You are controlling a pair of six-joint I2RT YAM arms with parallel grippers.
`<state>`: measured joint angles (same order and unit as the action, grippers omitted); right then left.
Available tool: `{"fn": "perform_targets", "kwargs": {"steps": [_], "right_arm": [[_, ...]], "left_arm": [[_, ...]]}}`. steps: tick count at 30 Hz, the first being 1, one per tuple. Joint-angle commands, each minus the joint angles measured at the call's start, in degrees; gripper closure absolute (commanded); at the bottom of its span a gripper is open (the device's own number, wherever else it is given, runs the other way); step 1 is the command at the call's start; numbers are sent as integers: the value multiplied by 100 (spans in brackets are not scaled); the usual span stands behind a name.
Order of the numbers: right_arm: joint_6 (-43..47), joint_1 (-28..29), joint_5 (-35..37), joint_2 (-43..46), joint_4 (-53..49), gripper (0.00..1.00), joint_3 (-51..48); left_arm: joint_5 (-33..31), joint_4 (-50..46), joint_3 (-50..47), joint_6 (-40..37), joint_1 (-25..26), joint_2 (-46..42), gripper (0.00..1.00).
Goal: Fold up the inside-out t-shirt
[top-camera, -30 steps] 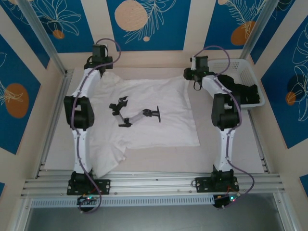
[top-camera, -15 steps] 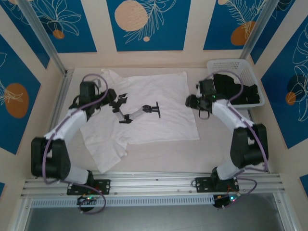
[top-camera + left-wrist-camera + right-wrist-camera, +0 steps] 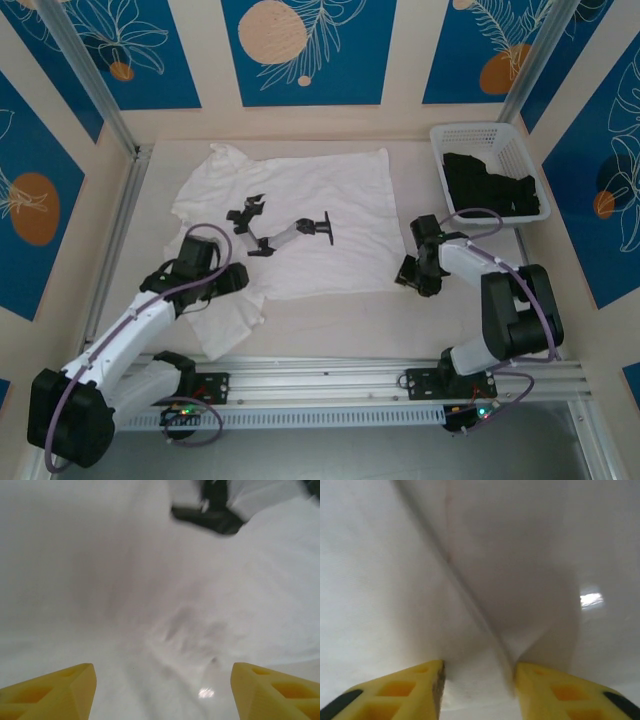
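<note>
**Left arm** and **right arm**, identical in build: white tubular links set between bulky black joint housings, each trailed by a thin, looping grey-purple cable. The black bases carry small green lights below them. The left gripper and right gripper bear yellow wedge-shaped fingers with moulded rectangular hollows — the right pair shows black patches at its outer edges.

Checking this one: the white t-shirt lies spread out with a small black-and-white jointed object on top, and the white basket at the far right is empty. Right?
Not quite. The white basket is not empty: it holds a black garment, as the top external view shows. The white t-shirt does lie spread out, with the small black-and-white jointed object on top.
</note>
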<state>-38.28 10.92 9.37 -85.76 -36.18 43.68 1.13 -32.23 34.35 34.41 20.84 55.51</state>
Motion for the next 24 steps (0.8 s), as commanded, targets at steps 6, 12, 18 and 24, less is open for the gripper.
{"fn": "perform_targets", "kwargs": {"steps": [6,12,18,24], "right_arm": [[-42,140,-454,75,387,97,126],[42,217,-708,461,782,100,37],[264,191,-951,615,1045,100,-54],[471,43,-1139,760,1096,100,-85]], "left_arm": [[-757,-1948,-66,1231,599,-455,25],[-616,-2890,11,2186,805,-148,24],[-45,-2600,-546,2700,809,265,29],[-5,-2150,-819,2710,843,616,41]]}}
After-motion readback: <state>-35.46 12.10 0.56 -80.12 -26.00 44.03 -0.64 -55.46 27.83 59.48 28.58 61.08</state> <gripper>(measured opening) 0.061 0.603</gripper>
